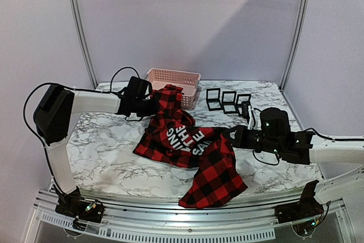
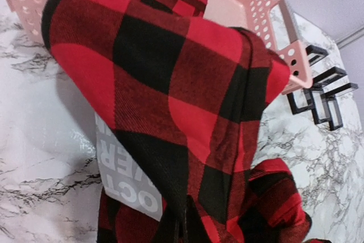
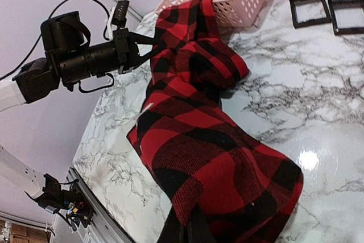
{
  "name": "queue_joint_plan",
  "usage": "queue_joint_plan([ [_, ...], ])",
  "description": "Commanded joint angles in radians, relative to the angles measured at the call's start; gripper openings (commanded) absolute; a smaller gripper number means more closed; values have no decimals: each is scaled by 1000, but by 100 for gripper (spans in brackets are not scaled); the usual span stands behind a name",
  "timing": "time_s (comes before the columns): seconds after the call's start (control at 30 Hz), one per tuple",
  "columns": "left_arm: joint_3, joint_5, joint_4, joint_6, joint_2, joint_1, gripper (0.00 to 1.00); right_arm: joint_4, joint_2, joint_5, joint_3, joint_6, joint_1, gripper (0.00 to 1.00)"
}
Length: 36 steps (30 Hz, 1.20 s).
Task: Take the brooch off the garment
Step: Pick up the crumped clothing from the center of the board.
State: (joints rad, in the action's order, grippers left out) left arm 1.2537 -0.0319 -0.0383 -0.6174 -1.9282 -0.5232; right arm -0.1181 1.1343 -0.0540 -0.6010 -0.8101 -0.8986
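Observation:
The red-and-black plaid garment (image 1: pixel 211 169) lies across the middle of the marble table, its white lettering (image 1: pixel 183 135) facing up. My left gripper (image 1: pixel 156 106) is shut on the garment's upper edge and holds it raised beside the basket; in the left wrist view the cloth (image 2: pixel 170 101) hangs in front, with a lettered grey-white label (image 2: pixel 122 174) beside it. My right gripper (image 1: pixel 229 136) is shut on a fold at the garment's right side; in the right wrist view the cloth (image 3: pixel 216 157) runs up from its fingers (image 3: pixel 181 233). No brooch shows in any view.
A pink perforated basket (image 1: pixel 185 77) stands at the back, with the garment's top draped against it. Several black open frames (image 1: pixel 227 101) stand to its right. The metal rail (image 1: pixel 187 229) runs along the table's near edge.

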Motion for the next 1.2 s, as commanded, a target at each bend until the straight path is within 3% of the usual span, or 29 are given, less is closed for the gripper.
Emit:
queue_joint_plan([
  [0.0, 4, 78, 61, 35, 102, 25, 0, 12, -21, -49, -95, 86, -6, 0],
  [0.3, -38, 70, 92, 208, 566, 28, 0, 116, -99, -45, -278, 245, -8, 0],
  [0.53, 101, 69, -96, 320, 835, 28, 0, 170, -192, 16, -394, 383, -5, 0],
  [0.9, 375, 141, -279, 325, 971, 27, 0, 340, -188, 242, -626, 523, -6, 0],
  [1.17, 356, 18, -290, 339, 960, 28, 0, 341, -139, 138, -616, 528, -7, 0],
])
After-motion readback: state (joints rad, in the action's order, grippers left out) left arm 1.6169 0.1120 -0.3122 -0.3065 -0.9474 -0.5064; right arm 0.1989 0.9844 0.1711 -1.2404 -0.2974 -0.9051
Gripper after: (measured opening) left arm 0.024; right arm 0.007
